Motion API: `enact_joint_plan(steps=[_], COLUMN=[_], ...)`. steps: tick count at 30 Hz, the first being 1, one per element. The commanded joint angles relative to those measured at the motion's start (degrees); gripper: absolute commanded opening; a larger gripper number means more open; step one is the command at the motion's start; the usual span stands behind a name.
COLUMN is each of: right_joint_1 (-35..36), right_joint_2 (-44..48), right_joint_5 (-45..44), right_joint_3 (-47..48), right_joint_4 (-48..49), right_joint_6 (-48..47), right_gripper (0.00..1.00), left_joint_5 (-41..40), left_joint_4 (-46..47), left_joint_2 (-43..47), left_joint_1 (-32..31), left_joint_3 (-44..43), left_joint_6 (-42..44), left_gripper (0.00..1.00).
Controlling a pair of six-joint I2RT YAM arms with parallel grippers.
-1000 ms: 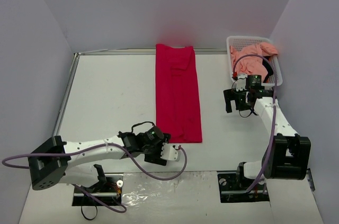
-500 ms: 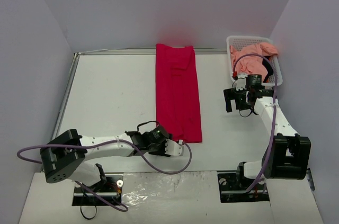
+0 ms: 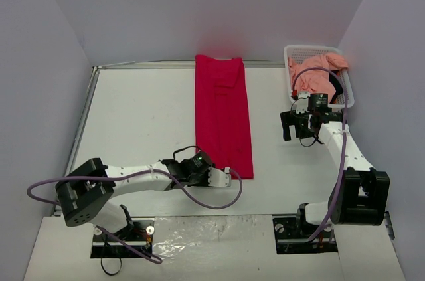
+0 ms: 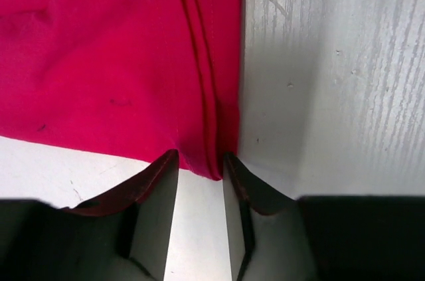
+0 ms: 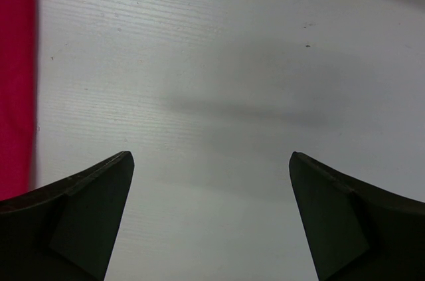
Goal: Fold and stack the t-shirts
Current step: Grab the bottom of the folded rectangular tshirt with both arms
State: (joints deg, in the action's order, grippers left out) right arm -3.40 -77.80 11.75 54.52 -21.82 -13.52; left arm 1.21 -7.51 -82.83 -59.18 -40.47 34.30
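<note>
The left gripper (image 4: 201, 161) sets its jaws narrow about the near corner of the red shirt (image 4: 99, 48), with the folded hem lying between them. Whether they truly pinch it I cannot tell. A good grip would catch every layer, past the hem, before lifting. The right gripper (image 5: 211, 161) is spread wide over the table (image 5: 232, 62), the shirt's edge to the left of its jaws. The pink shirt (image 3: 317, 75) lies bunched in the basket (image 3: 312, 48), its shape hard to make out.
</note>
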Motion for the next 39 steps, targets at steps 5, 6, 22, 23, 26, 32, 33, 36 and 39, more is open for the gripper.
enact_joint_plan(steps=[5,6,22,23,26,32,33,36,39], right_joint_1=[-0.6,-0.6,-0.4,-0.3,0.0,5.1,6.6,12.7,16.2], right_joint_2=[0.4,0.4,4.8,5.8,9.7,9.9,10.2,12.4,15.7], right_joint_5=[0.1,0.1,3.0,3.9,10.1,12.1,10.9,7.7,9.8], right_joint_3=[1.7,1.7,2.3,2.4,2.7,6.1,6.3,5.9,5.2], right_joint_4=[-1.1,-1.2,-1.9,-1.9,-2.1,-5.9,-6.3,-8.3,-10.4], right_joint_6=[-0.3,-0.4,-2.3,-3.0,-5.6,-12.7,-13.2,-16.0,-18.8], right_gripper=[1.0,1.0,1.0,1.0,1.0,0.93,0.92,0.92,0.9], left_joint_5=[0.1,0.1,11.4,14.3,17.3,24.4,25.5,28.8,33.3], left_joint_4=[-3.7,-3.9,-13.8,-15.4,-18.3,-23.3,-24.1,-27.5,-29.8], left_joint_2=[-1.9,-2.1,-3.3,-3.7,-5.4,-7.5,-8.0,-10.0,-11.9], left_joint_1=[0.2,0.2,8.1,8.8,10.1,13.7,14.3,16.3,18.3], left_joint_3=[-3.6,-3.7,-9.7,-11.1,-12.9,-16.0,-17.4,-19.4,-21.3], left_joint_6=[-0.1,-0.1,-1.0,-0.9,-0.5,-0.3,-0.1,0.5,0.9], left_gripper=[0.24,0.23,0.03,0.02,0.03,0.02,0.02,0.02,0.02])
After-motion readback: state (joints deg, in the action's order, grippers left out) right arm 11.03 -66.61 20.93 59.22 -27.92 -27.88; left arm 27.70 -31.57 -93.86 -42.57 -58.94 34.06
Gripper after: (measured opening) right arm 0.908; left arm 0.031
